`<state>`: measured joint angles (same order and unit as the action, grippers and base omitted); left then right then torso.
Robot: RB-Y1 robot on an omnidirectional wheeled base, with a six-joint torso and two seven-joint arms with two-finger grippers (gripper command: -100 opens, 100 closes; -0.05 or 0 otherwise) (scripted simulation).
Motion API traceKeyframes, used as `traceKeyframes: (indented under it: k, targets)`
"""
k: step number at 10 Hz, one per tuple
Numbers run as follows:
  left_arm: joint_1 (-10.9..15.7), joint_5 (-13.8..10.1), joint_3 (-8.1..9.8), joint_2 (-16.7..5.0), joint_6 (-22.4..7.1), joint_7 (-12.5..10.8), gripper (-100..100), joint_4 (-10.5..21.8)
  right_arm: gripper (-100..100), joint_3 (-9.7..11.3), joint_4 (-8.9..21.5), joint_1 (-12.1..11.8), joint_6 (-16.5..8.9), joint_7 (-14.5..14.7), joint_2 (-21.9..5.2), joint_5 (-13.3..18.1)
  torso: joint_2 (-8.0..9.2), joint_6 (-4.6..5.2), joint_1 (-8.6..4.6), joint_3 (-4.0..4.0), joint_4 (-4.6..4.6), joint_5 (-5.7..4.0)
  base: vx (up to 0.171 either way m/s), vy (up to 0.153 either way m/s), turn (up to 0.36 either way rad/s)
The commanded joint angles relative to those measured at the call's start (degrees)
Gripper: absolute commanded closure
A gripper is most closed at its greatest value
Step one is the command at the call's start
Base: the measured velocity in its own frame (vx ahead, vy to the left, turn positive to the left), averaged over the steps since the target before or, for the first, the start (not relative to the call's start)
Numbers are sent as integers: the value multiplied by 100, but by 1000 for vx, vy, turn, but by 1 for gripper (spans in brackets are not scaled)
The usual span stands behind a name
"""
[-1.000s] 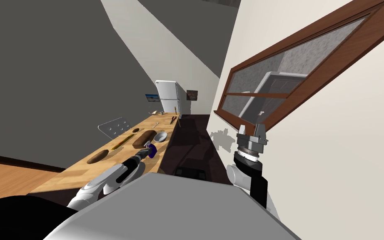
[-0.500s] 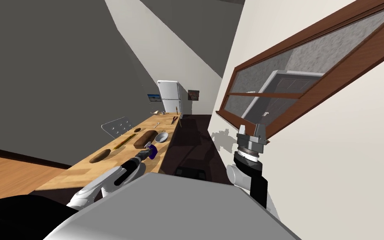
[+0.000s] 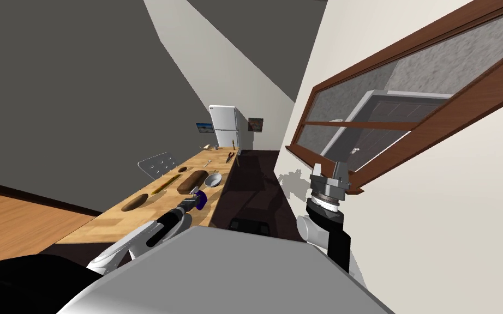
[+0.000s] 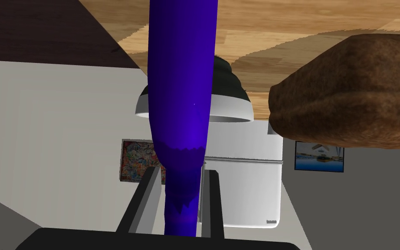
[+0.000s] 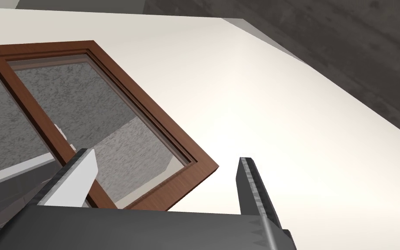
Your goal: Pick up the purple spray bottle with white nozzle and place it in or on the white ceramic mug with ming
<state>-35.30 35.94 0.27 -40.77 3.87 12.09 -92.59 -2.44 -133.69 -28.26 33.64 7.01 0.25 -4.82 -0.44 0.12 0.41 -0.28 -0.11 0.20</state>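
Head view has shifted slightly with my own move. Left gripper (image 4: 182, 171) clamps the purple spray bottle (image 4: 179, 87) between its fingers. Right gripper (image 5: 164, 158) stands spread, empty.

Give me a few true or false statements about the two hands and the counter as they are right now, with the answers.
1. The left hand is shut on the purple bottle. True.
2. The right hand holds a mug. False: its fingers stand open with nothing between them, up beside the window.
3. A brown loaf-shaped thing lies on the wooden counter. True.
4. The fridge at the counter's far end is black. False: it is white.
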Motion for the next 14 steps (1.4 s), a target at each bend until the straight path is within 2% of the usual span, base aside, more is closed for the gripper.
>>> traceKeyframes:
  k: [1, 2, 3, 4, 5, 6, 7, 8, 9, 10, 12, 13, 14]
  targets:
    - [-69, -139, 1, 17, 3, 235, 100, -71, 0, 0, 0, 0, 0, 0, 0, 0, 0, 0, 0, 0, 0, 0, 35, 12, 37]
    - [-179, -384, -26, 22, -9, 425, 100, -203, 0, 0, 0, 0, 0, 0, 0, 0, 1, 2, 0, 0, 0, 0, 39, 16, 75]
    - [-179, -398, -26, 22, -9, 531, 100, -203, 0, 0, 0, 0, 0, 0, 0, 0, 0, -1, 0, 0, 0, -1, 30, 11, 41]
    - [-289, -643, -52, 28, -21, 723, 100, -336, 0, 0, 0, 0, 0, 0, 0, 0, 2, 3, -2, 1, 1, -1, 36, 11, 58]
    - [-289, -657, -52, 28, -21, 827, 100, -336, 0, 0, 0, 0, 0, 0, 0, 0, 2, 0, -3, 1, 1, -2, 32, 9, 39]
    - [-399, -904, -78, 33, -32, 1017, 100, -469, 0, 0, 0, 0, 0, 0, 0, 0, 2, 3, -3, 2, 1, -2, 37, 22, 54]
    - [-399, -917, -78, 33, -32, 1123, 100, -469, 0, 0, 0, 0, 0, 0, 0, 0, 2, 1, 0, 1, 1, -2, 32, 18, 47]
    - [-380, -877, -79, 27, -37, 1025, 100, -452, 0, 0, 0, 0, 0, 0, 0, 0, 2, 3, 0, 2, 2, -2, 12, 5, 7]
    - [-383, -885, -81, 29, -39, 1054, 0, -455, 0, 0, 0, 1, 0, 0, 0, 0, 7, 4, -4, 4, 3, -3, 0, 0, 0]
    - [-390, -874, 55, -4, -213, 953, 100, -522, 0, 0, 0, 1, 0, 0, 0, 0, 11, 4, -6, 7, 4, -4, -92, -43, -167]
    - [-400, -866, 187, -39, -378, 858, 100, -593, 0, 2, 1, 3, -1, 0, 1, 0, 67, 5, -39, 39, 16, -14, -175, -73, -167]
    - [-412, -860, 346, -86, -571, 744, 100, -681, 0, 2, 1, 3, -1, 0, 1, 0, 85, 1, -40, 49, 20, -17, -212, -87, -269]
    - [-412, -860, 346, -86, -571, 744, 100, -681, 0, 2, 1, 4, -1, 0, 1, 0, 98, 4, -47, 57, 24, -18, -165, -54, -91]
